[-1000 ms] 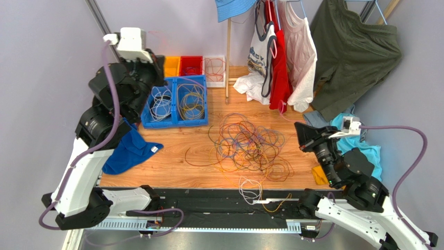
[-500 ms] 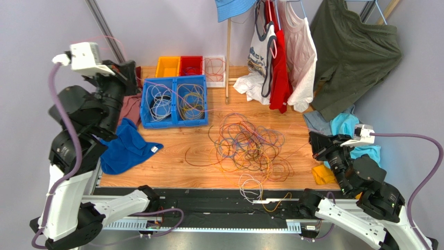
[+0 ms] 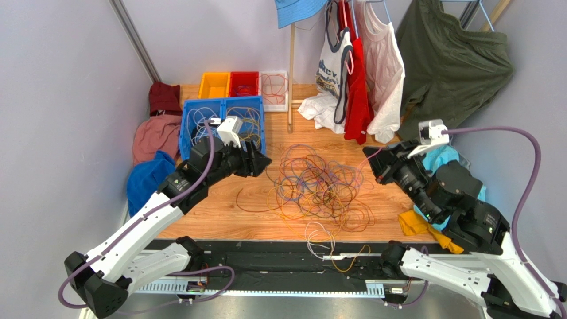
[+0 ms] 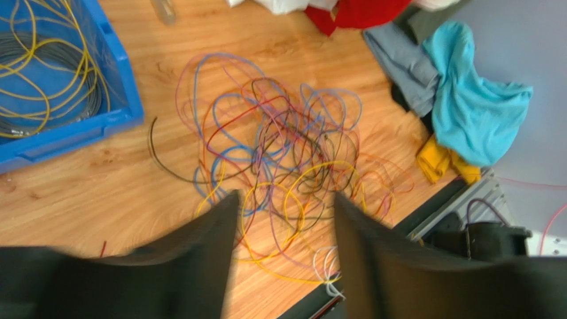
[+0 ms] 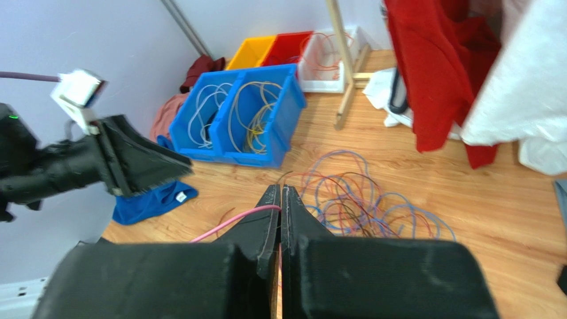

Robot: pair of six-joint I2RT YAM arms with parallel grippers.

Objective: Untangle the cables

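The cables (image 3: 316, 186) lie in a loose tangle of purple, red, brown, orange and yellow loops on the wooden table, also seen in the left wrist view (image 4: 279, 139). My left gripper (image 3: 263, 161) hangs just left of the tangle. Its jaws are open and empty in its own view (image 4: 285, 199), above the pile's near edge. My right gripper (image 3: 368, 160) sits at the tangle's right side. In its own view the right gripper (image 5: 280, 191) is shut on a thin pink cable (image 5: 229, 224) that trails away to the left.
A blue double bin (image 3: 223, 157) with coiled cables stands at back left, behind it orange (image 3: 214, 85), red (image 3: 244, 83) and white (image 3: 273, 83) bins. Clothes hang on a rack (image 3: 359, 66). A blue cloth (image 3: 143, 179) lies left, teal and yellow cloths (image 3: 412, 222) right.
The left arm swung down from the back left corner to the tangle's left side and its jaws opened. The right arm rose and reached inward, still shut on the pink cable.
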